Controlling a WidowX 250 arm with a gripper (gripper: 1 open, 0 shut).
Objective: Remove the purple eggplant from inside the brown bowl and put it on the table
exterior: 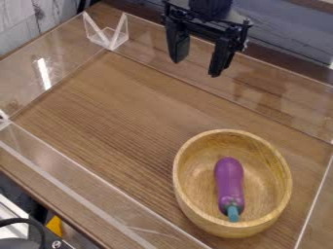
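Camera view: gripper [198, 56] hung above table [117, 117] — fingers spread wide, holding nothing, touching nothing.
Purple eggplant [229, 185]: lay inside brown bowl [196, 190], teal stem toward the near rim — well apart from gripper.

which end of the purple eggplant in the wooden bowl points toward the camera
The teal-blue stem cap of the glossy purple toy eggplant lies nearest the camera; the rounded plain purple end points up toward the black gripper.
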